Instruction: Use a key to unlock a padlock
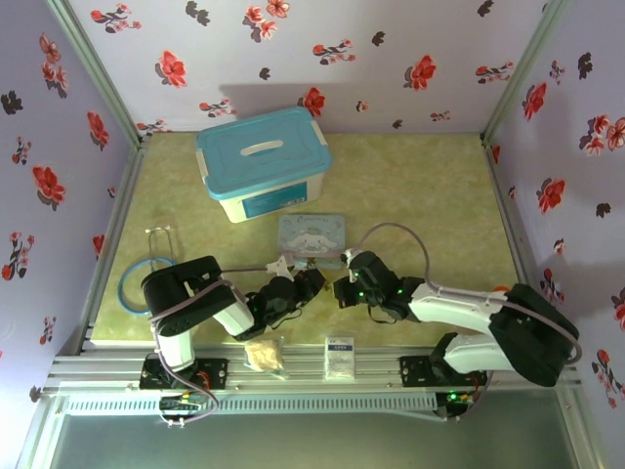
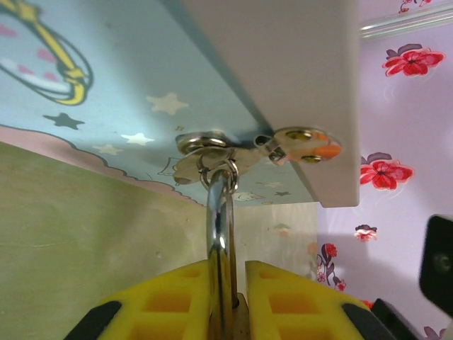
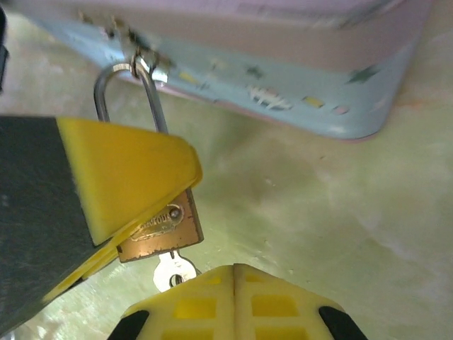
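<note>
Currently left hand (image 2: pixel 228 283) clamps padlock (image 3: pixel 161 227), frame left; key (image 3: pixel 174 268) at its base; right hand (image 3: pixel 235 280) closed beside key.

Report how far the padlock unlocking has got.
Done: the key sits in the bottom of the padlock. In hand: the left gripper clamps the padlock; the right gripper is shut beside the key. Left: turning it and freeing the shackle from the tin hasp.

Top cam: fixed, high & behind arm bases (image 1: pixel 181 373), looks down on whole bench (image 1: pixel 420 195). L wrist cam: v. close, low, looks up under tin (image 2: pixel 106 85) rim. R wrist cam: close, low, faces tin front. All 3 share tin; 2 wrist cams share padlock (image 3: pixel 159 227).
</note>
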